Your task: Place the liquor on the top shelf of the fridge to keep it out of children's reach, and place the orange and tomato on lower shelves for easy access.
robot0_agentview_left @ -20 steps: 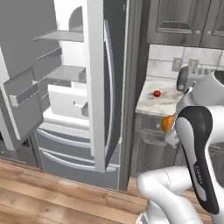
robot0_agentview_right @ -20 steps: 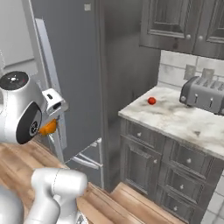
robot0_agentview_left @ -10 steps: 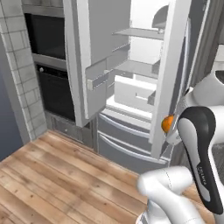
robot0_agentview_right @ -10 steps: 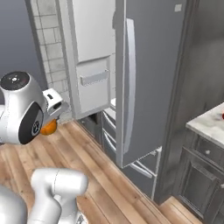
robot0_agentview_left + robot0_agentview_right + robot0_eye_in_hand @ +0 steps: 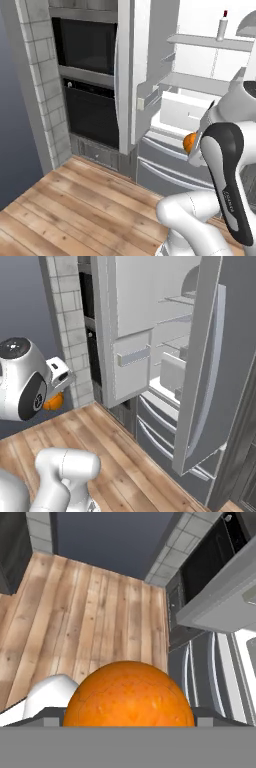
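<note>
gripper (image 5: 129,724) closed around the orange (image 5: 129,694), carried low beside the arm | fridge (image 5: 210,95) open, ahead and to the robot's right of the gripper; liquor (image 5: 221,26) already stands on the top shelf (image 5: 210,42) | lower shelves (image 5: 190,107) lie forward-right, above the orange's height | judged next: swing right and reach in.

fridge (image 5: 200,107) cavity open | left door (image 5: 132,75) flanks | liquor (image 5: 221,26) occupies top shelf (image 5: 210,42)

Top shelf (image 5: 210,42) sitting inside open fridge (image 5: 150,75); liquor bottle (image 5: 222,26) standing upright on it, near middle.
</note>
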### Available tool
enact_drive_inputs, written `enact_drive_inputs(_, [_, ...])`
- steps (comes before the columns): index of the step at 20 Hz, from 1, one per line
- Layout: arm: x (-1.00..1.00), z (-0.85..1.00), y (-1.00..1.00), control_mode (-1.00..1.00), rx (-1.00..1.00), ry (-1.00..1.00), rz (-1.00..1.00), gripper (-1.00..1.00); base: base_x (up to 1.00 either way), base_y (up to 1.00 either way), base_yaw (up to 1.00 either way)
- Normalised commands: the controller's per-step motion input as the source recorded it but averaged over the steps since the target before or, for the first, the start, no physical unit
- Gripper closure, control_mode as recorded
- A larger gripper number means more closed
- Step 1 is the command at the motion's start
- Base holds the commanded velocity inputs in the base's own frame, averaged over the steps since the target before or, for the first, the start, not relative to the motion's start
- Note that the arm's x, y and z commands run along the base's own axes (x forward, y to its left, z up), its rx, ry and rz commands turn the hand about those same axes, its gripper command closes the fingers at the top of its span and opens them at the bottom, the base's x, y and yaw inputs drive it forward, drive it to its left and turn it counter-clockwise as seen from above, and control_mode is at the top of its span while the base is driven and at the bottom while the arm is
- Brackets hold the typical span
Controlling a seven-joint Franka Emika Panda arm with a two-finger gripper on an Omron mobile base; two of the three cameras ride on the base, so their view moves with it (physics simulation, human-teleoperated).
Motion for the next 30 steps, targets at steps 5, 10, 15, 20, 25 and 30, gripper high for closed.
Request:
enact_drive_inputs(5, [0.00,0.00,0.00,1.00,0.00,0.00,0.00,1.00,0.45,0.08,-0.36])
enact_drive_inputs(10, [0.00,0.00,0.00,1.00,0.00,0.00,0.00,1.00,0.40,0.00,-0.43])
enact_drive_inputs(15, [0.00,0.00,0.00,1.00,0.00,0.00,0.00,1.00,0.51,0.18,-0.46])
enact_drive_inputs(20, [0.00,0.00,0.00,1.00,0.00,0.00,0.00,1.00,0.59,0.51,-0.42])
enact_drive_inputs(25, [0.00,0.00,0.00,1.00,0.00,0.00,0.00,1.00,0.64,0.52,-0.36])
enact_drive_inputs(30, [0.00,0.00,0.00,1.00,0.00,0.00,0.00,1.00,0.66,0.21,-0.29])
